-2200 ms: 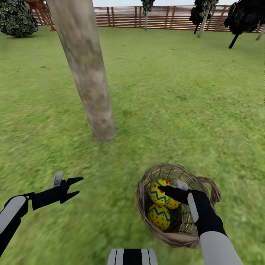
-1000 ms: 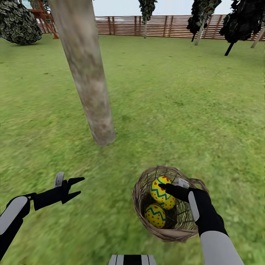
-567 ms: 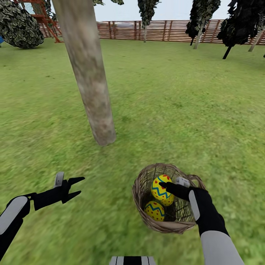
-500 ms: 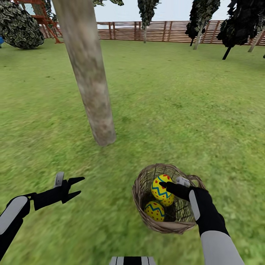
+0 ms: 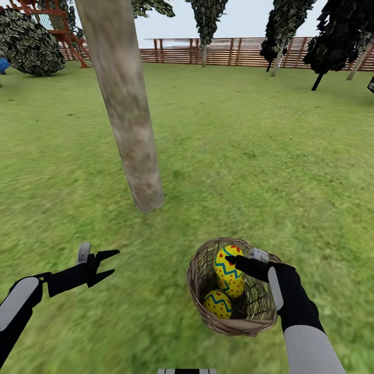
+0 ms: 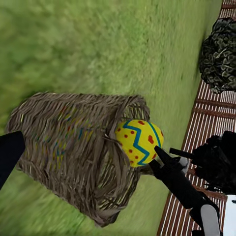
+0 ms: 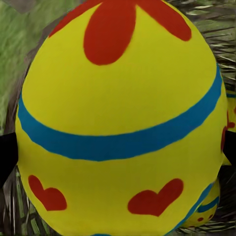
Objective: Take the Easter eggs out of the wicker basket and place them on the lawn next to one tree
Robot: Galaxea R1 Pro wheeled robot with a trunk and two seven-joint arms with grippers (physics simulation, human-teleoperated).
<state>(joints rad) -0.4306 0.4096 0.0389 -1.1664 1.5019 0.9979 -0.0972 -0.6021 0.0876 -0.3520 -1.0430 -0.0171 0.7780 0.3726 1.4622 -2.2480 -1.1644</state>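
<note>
The wicker basket [image 5: 208, 291] sits on the lawn [image 5: 249, 156] at the lower right, with three Easter eggs showing in it. My right gripper [image 5: 235, 261] is shut on the upper egg [image 5: 227, 272], which stands up at the basket's rim. A lower egg [image 5: 218, 304] lies on the basket floor. In the left wrist view the held egg [image 6: 139, 142] pokes out of the basket [image 6: 73, 147] mouth. It looms large in the right wrist view, egg [image 7: 118, 118]. My left gripper [image 5: 111, 262] hovers open over grass, well left of the basket. The tree [image 5: 130, 114] trunk rises just ahead.
A brown slat fence [image 5: 234, 51] closes the far side. A round shrub [image 5: 31, 44] and a red playset [image 5: 52, 21] stand far left, dark trees [image 5: 337, 41] far right. Open grass lies between the trunk and the basket.
The head view has tilted up, so more fence and sky show. The held egg sits slightly higher against the basket rim. The left arm has not moved.
</note>
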